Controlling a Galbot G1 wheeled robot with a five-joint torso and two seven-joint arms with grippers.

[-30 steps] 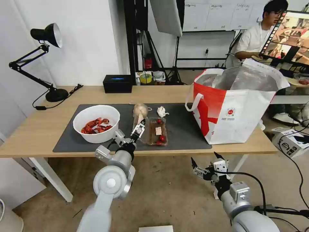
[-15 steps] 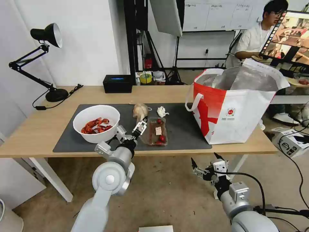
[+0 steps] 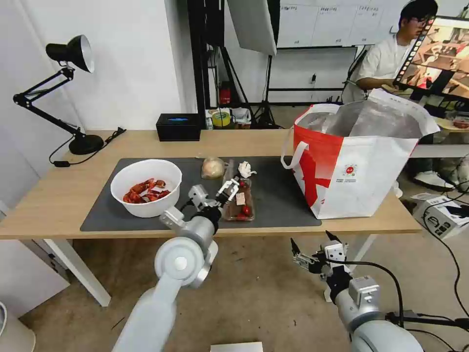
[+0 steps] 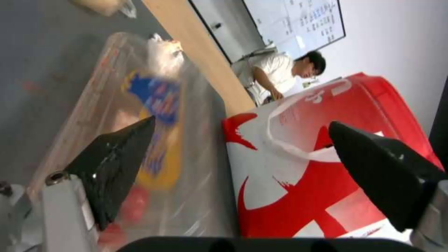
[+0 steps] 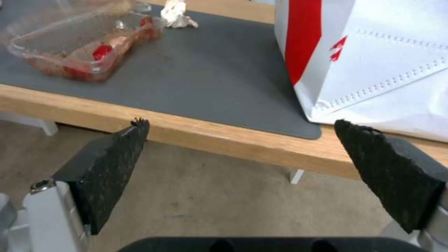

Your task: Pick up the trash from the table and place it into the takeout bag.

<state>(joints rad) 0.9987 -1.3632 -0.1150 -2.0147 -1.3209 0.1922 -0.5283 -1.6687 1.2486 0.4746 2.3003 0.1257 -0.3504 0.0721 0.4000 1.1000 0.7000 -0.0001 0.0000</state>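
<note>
The clear plastic tray (image 3: 240, 201) with red scraps lies mid-mat on the table (image 3: 58, 195). My left gripper (image 3: 228, 187) hovers open at the tray's left rim; in the left wrist view the tray (image 4: 140, 115) sits under one of its fingers (image 4: 117, 164). The white bowl (image 3: 146, 187) of crayfish shells is to the left. Behind the tray lie the small bag with a beige lump (image 3: 213, 167) and the crumpled tissue (image 3: 245, 169). The takeout bag (image 3: 356, 161) stands open on the right. My right gripper (image 3: 312, 248) hangs open in front of the table's front edge.
A black box (image 3: 178, 126) and a desk lamp (image 3: 73, 98) stand at the table's back left. A cardboard box (image 3: 439, 215) and cables lie on the floor at right. The right wrist view shows the table's front edge (image 5: 210, 136), the tray (image 5: 84, 45) and the bag's wall (image 5: 373, 59).
My left arm has swung right, bringing its gripper from beside the beige-lump bag to the tray's left rim. The right arm has stayed still.
</note>
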